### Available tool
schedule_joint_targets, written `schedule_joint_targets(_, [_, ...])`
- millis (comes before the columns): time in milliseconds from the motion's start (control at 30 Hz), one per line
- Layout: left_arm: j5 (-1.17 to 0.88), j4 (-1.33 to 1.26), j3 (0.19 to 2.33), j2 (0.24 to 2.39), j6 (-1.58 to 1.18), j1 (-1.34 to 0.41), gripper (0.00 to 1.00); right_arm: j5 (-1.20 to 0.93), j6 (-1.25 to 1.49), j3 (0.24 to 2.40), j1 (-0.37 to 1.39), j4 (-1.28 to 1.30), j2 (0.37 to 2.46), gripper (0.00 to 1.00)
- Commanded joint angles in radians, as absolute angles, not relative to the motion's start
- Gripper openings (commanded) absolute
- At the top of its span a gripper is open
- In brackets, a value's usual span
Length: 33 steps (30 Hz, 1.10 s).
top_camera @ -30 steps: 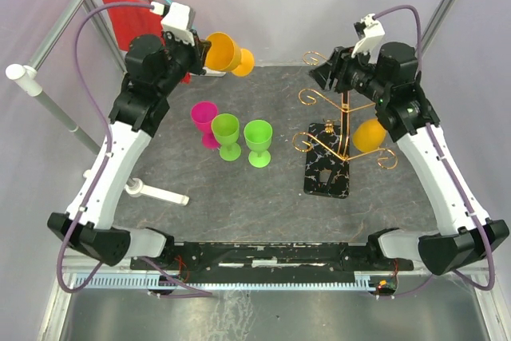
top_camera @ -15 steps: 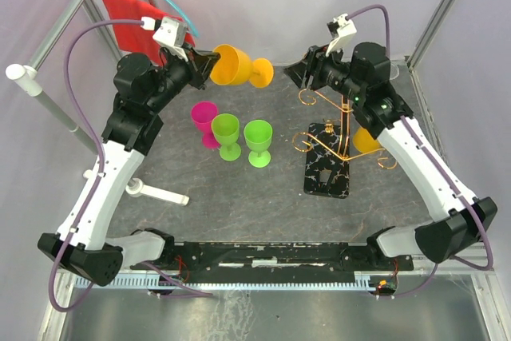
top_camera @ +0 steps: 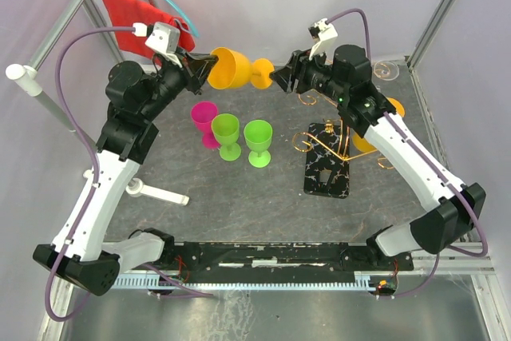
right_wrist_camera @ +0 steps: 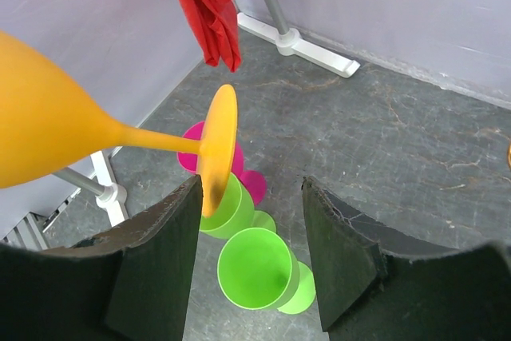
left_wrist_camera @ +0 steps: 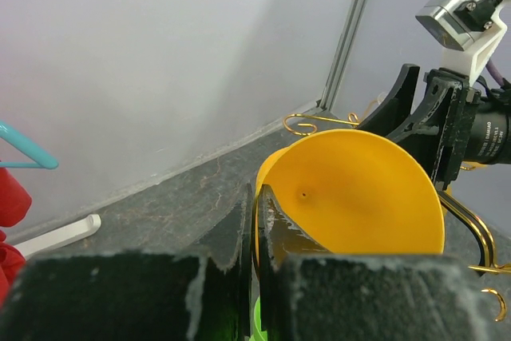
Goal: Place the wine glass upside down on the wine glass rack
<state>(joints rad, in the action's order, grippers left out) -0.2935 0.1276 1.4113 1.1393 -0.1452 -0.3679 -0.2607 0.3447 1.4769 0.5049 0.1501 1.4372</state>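
My left gripper is shut on the rim of an orange wine glass and holds it on its side in the air over the back of the table, foot pointing right. In the left wrist view the fingers pinch the bowl's rim. My right gripper is open, facing the glass's foot, which sits just off its left finger without being gripped. The gold wire wine glass rack stands on its black veined base at the right, and another orange glass hangs on it.
A pink glass and two green glasses stand upright left of the rack, below the held glass. They also show in the right wrist view. A red cloth hangs at back left. A white-footed pole stands at the left.
My left arm has carried the orange glass a little way, turning its foot toward the right gripper. My right gripper has swung left from the rack to the glass's foot.
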Motion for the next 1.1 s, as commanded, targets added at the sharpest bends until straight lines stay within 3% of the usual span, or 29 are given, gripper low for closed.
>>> schedule_joint_targets(0, [-0.315,0.066,1.400,1.112,-0.179,-0.369,0.03,-0.266,0.363,1.506,0.523,0.059,1.445,0.60])
schedule_joint_targets(133, [-0.335,0.049,1.390,1.107,-0.193,-0.370,0.03,-0.270,0.366,1.510,0.534,0.045,1.466,0.55])
schedule_joint_targets(233, [-0.337,0.043,1.388,1.106,-0.196,-0.369,0.03,-0.286,0.379,1.516,0.541,0.033,1.483,0.41])
schedule_joint_targets(367, [-0.337,0.037,1.383,1.108,-0.199,-0.369,0.03,-0.298,0.390,1.519,0.547,0.023,1.495,0.33])
schedule_joint_targets(500, [-0.337,0.028,1.372,1.105,-0.204,-0.370,0.06,-0.300,0.382,1.518,0.546,0.025,1.493,0.18])
schedule_joint_targets(567, [-0.333,0.028,1.364,1.101,-0.204,-0.369,0.24,-0.296,0.375,1.519,0.548,0.027,1.489,0.09])
schedule_joint_targets(700, [-0.293,0.042,1.328,1.077,-0.188,-0.370,0.80,-0.263,0.346,1.524,0.546,0.035,1.480,0.01])
schedule_joint_targets(767, [-0.262,0.069,1.309,1.059,-0.169,-0.370,0.93,-0.236,0.298,1.556,0.547,0.068,1.482,0.01])
schedule_joint_targets(833, [-0.223,0.105,1.284,1.036,-0.141,-0.370,0.99,-0.195,0.233,1.613,0.547,0.137,1.490,0.01])
schedule_joint_targets(1067, [-0.116,0.249,1.203,0.940,-0.065,-0.370,0.99,-0.004,-0.091,1.765,0.544,0.333,1.517,0.01])
